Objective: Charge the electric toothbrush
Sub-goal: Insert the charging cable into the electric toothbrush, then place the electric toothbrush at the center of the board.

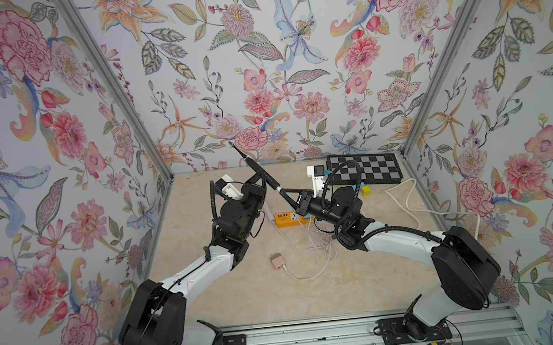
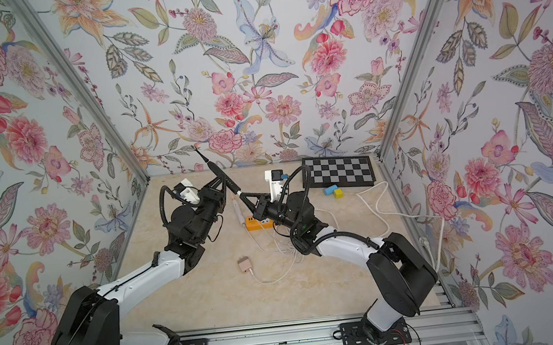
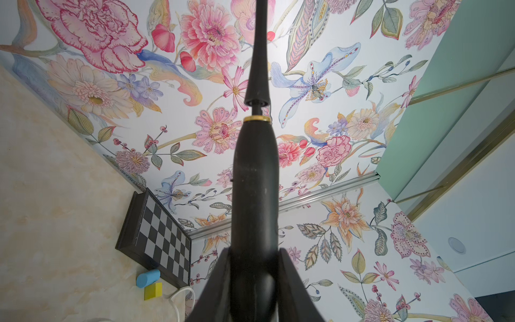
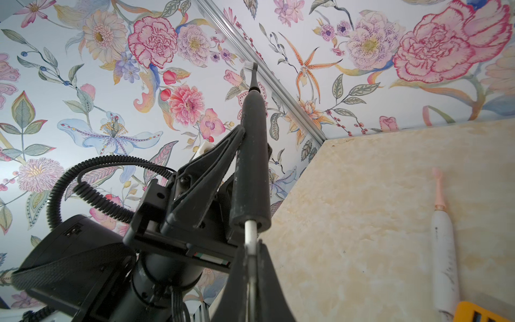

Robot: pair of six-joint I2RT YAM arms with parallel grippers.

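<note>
In both top views the black electric toothbrush [image 1: 257, 168] [image 2: 220, 173] is held off the table, slanting up toward the back wall. My left gripper [image 1: 263, 179] [image 3: 255, 251] is shut on its handle [image 3: 256, 181]. My right gripper [image 1: 283, 191] [image 4: 252, 246] is shut on the thin white charging plug [image 4: 250, 232], whose tip meets the base end of the toothbrush [image 4: 252, 167]. The plug's cable is hidden between the jaws. The brush head [image 4: 250, 67] points at the wall corner.
A pink-and-white toothbrush [image 1: 268, 212] [image 4: 444, 245] lies on the table beside an orange power strip [image 1: 288, 218] [image 2: 256, 222]. A pinkish adapter [image 1: 277, 261] with a white cable [image 1: 313, 271] lies in front. A checkerboard [image 1: 364, 168], a blue cylinder [image 3: 147, 278] and a yellow block [image 3: 153, 290] sit at back right.
</note>
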